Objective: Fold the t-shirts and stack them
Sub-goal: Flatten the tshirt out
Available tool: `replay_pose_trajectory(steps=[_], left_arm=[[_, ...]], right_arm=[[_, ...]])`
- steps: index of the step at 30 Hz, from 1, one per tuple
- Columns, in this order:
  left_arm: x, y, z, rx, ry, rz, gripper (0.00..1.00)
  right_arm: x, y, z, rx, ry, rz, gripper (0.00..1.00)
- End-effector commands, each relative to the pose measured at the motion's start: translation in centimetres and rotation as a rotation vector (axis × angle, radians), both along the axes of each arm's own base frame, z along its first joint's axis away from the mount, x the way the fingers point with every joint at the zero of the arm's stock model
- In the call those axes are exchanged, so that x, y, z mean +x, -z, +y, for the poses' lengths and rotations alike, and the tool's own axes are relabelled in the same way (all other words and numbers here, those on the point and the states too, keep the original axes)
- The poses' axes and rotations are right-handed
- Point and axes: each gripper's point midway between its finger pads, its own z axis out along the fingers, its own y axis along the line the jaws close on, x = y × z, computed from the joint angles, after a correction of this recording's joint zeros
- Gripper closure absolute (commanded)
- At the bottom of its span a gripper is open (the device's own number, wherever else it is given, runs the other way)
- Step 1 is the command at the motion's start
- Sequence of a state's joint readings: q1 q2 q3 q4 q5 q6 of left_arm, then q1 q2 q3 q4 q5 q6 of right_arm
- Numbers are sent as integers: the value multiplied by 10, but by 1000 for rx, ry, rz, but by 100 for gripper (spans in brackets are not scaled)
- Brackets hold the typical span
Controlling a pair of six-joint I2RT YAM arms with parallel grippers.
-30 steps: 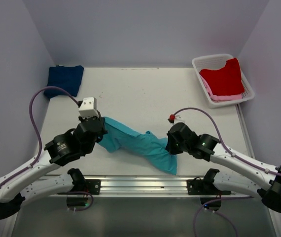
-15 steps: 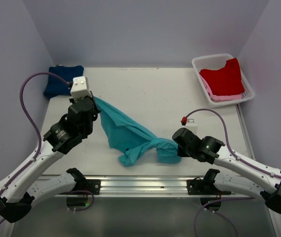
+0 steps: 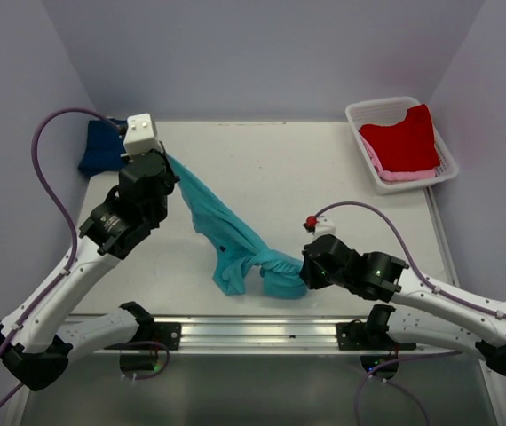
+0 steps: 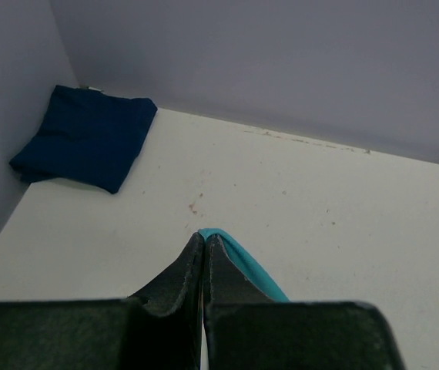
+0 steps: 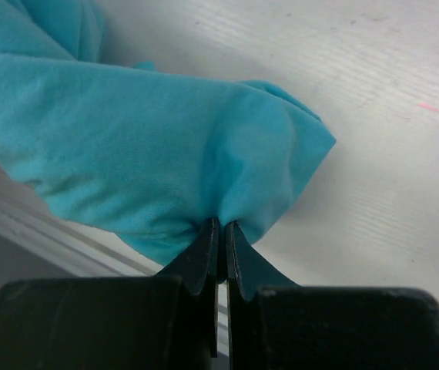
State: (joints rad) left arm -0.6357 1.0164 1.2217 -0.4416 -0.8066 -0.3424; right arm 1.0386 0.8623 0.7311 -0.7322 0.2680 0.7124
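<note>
From the top camera, one shirt looks finished: the navy t-shirt (image 3: 99, 149) is lying folded in the far-left corner of the table (image 3: 280, 169). The red t-shirt (image 3: 401, 138) is sitting on the pink t-shirt (image 3: 384, 174) in the white basket (image 3: 357, 113) at the far right, so by my reckoning both are waiting their turn. The turquoise t-shirt (image 3: 226, 232) is the one in play, and it is nowhere near folded. It is running as a twisted band from far left to near centre, with its low end bunching on the table. The left gripper (image 3: 168, 165) is holding one end up in the air, near the navy t-shirt. The right gripper (image 3: 302, 272) is pinning the other end low, near the front rail. So roughly one shirt is done and three are left, with this one needing spreading flat first.

On the left wrist, the jaws are pressing tight together, with only a sliver of turquoise edge (image 4: 244, 264) peeking out at the tips. The grip itself is hard to see from here, but the cloth is plainly running into the pinch. The navy t-shirt is lying beyond, to the left, well apart.

On the right wrist, the jaws are likewise closing hard — a thick fold of turquoise (image 5: 142, 123) is puckering right at the fingertips, clamped fast, with the bundle resting just above the table's near edge.
</note>
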Motion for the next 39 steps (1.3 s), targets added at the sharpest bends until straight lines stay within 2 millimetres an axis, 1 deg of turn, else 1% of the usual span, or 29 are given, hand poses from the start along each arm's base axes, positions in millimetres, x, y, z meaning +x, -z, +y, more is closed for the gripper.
replay_pose_trajectory(steps=[1, 2, 3, 5, 6, 9, 10, 11, 12, 13, 14, 16, 17, 20, 21, 22, 23, 24, 25, 26, 27, 28, 29, 30, 32, 33, 34, 37, 39], left_arm=[[8, -42, 6, -38, -33, -108, 100], [9, -43, 5, -39, -31, -107, 100], [11, -45, 5, -37, -28, -109, 100], [12, -46, 4, -34, -24, -110, 100], [12, -49, 4, -38, -21, -116, 100], [12, -55, 3, -47, -9, -127, 100], [11, -57, 3, -48, -4, -129, 100], [11, -61, 2, -53, 2, -135, 100], [11, -63, 1, -56, 9, -138, 100], [11, -65, 0, -58, 15, -141, 100], [11, -68, -1, -60, 23, -145, 100], [10, -82, -6, -77, 56, -166, 100], [8, -94, -7, -86, 70, -179, 100], [10, -105, -21, -67, 150, -166, 100], [10, -123, -29, -67, 198, -187, 100], [9, -132, -33, -67, 226, -195, 100], [2, -156, -34, -83, 256, -239, 100], [2, -165, -45, -80, 317, -253, 100], [-2, -178, -48, -89, 347, -281, 100], [-11, -205, -47, -114, 371, -345, 100], [-15, -217, -53, -123, 413, -371, 100], [-20, -232, -54, -138, 433, -411, 100], [-30, -253, -55, -156, 470, -469, 100], [-36, -265, -55, -166, 487, -503, 100], [-53, -296, -49, -196, 513, -614, 100], [-60, -305, -49, -208, 530, -649, 100], [-68, -321, -44, -229, 531, -716, 100], [-84, -341, -32, -275, 518, -821, 100], [-82, -345, -33, -286, 513, -825, 100]], right_arm=[[-22, -5, 22, 36, -171, 19, 100], [-25, -9, 27, 59, -205, 17, 100], [-28, -18, 32, 94, -223, 11, 78], [-24, -25, 28, 98, -199, -13, 53], [-13, -34, 22, 85, -146, -61, 34], [2, -43, 7, 23, -53, -121, 16], [11, -38, -2, -45, -7, -140, 15], [19, -43, -5, -70, 31, -168, 14], [25, -43, -9, -100, 58, -184, 12], [36, -44, -14, -147, 103, -223, 12], [42, -38, -12, -200, 110, -227, 12], [57, -44, 1, -217, 128, -269, 12], [68, -43, 9, -264, 132, -289, 12], [89, -46, 24, -291, 170, -323, 12], [100, -45, 28, -300, 195, -319, 12], [106, -45, 32, -295, 212, -317, 12], [111, -45, 35, -280, 226, -307, 12], [120, -41, 35, -274, 249, -301, 12], [123, -38, 35, -269, 262, -296, 12], [126, -33, 33, -265, 273, -286, 12], [132, -28, 30, -266, 291, -276, 12], [134, -25, 28, -268, 300, -270, 12], [134, -18, 24, -281, 304, -262, 12], [137, -16, 23, -278, 312, -258, 12], [136, -7, 19, -296, 313, -247, 12], [138, -6, 19, -288, 320, -248, 11], [138, -6, 18, -281, 320, -245, 11], [139, -3, 16, -260, 323, -242, 11], [140, -5, 16, -241, 326, -244, 11]])
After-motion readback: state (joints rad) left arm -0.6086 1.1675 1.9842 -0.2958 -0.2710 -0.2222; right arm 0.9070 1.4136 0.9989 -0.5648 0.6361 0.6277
